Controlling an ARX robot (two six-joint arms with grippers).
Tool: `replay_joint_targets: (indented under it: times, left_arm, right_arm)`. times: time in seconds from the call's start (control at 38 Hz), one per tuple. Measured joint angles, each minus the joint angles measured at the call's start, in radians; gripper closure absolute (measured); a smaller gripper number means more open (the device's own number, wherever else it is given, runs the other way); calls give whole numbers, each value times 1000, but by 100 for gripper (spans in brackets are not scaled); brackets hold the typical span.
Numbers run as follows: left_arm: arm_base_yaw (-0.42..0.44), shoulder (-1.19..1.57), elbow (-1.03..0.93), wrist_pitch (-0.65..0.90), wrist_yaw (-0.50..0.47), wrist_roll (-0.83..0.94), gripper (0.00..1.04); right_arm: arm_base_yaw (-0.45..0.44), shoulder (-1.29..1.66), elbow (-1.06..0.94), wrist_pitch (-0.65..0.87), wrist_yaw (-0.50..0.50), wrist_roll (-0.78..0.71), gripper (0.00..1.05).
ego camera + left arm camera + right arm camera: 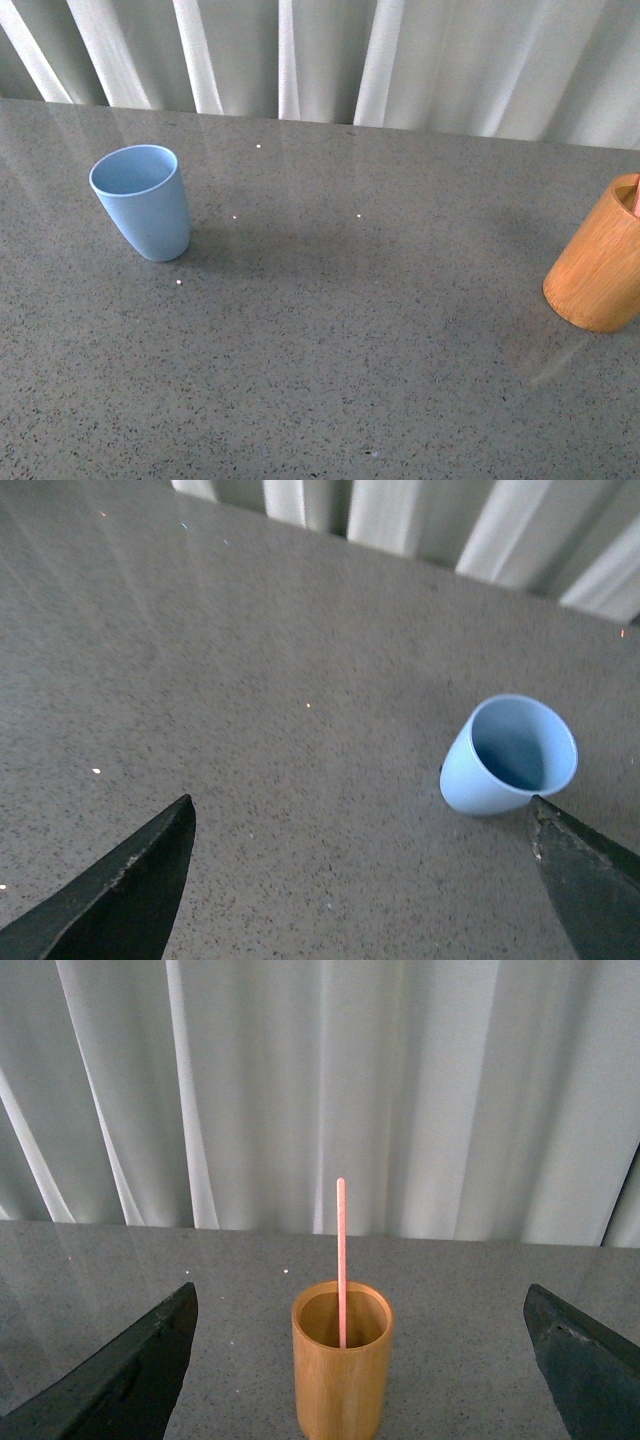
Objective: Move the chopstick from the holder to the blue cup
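A grey speckled stone counter (pixel 330 350) fills the scene, and its near half carries nothing but small glints of light. Neither arm shows in the front view. Each wrist camera shows its own fingers spread wide with nothing between them.

The wooden holder (pixel 598 258) stands upright at the right, cut off by the frame, so I cannot tell how near the counter's edge it is. The right gripper (pixel 359 1290) faces it squarely, which looks like a line-up for a pinch. The pink chopstick (pixel 341 1260) stands nearly upright inside, well above the rim, leaving plenty of shaft to grasp.

A little farther back and well to the left, the blue cup (pixel 143 203) sits mouth up, with the left gripper (pixel 360 805) hovering near it. Open counter lies between holder and cup, so the carry looks unobstructed. White curtain (pixel 430 60) closes the far edge.
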Motion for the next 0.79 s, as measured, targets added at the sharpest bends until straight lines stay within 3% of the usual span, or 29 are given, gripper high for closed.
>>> replay_joint_targets:
  times: [0.13,0.47,0.79]
  left_arm:
    - [-41,173,133,-97,54,32,7]
    - [-142,469,317,-151,33,51,7]
    - [-177,636,385,-164,-2,12,7]
  right_arm:
    - [0,0,0,0,0,0,10]
    - [0,0,0,0,0,0,10]
    - [0,0,0,0,0,0,10]
